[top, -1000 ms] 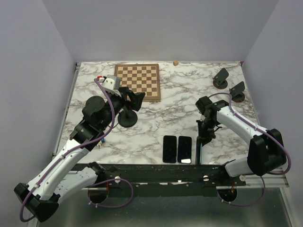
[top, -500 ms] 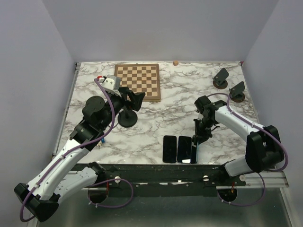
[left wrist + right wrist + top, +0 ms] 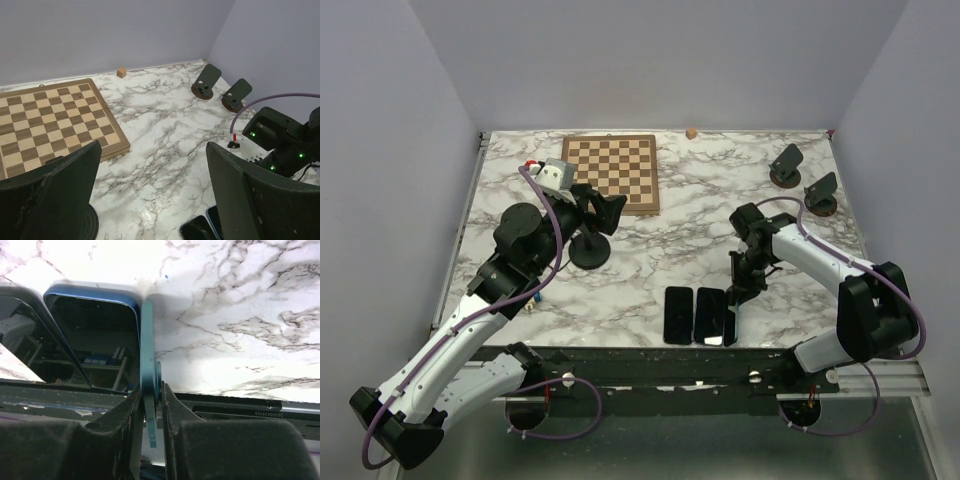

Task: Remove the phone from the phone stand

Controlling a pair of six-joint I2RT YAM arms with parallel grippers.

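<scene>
My right gripper is shut on a blue-edged phone, holding it on its long edge close above the table's front edge. In the right wrist view the phone stands edge-on between my fingers, right beside a flat blue-rimmed phone. A black phone stand with a round base sits left of centre and holds no phone. My left gripper is open and empty just above it. In the left wrist view the stand's base shows at the bottom left.
Two dark phones lie flat side by side near the front edge. A chessboard lies at the back. Two more empty stands are at the back right. A small wooden cube sits by the back wall.
My right gripper has carried the phone a little left and down, closer to the two flat phones. The left arm has not moved.
</scene>
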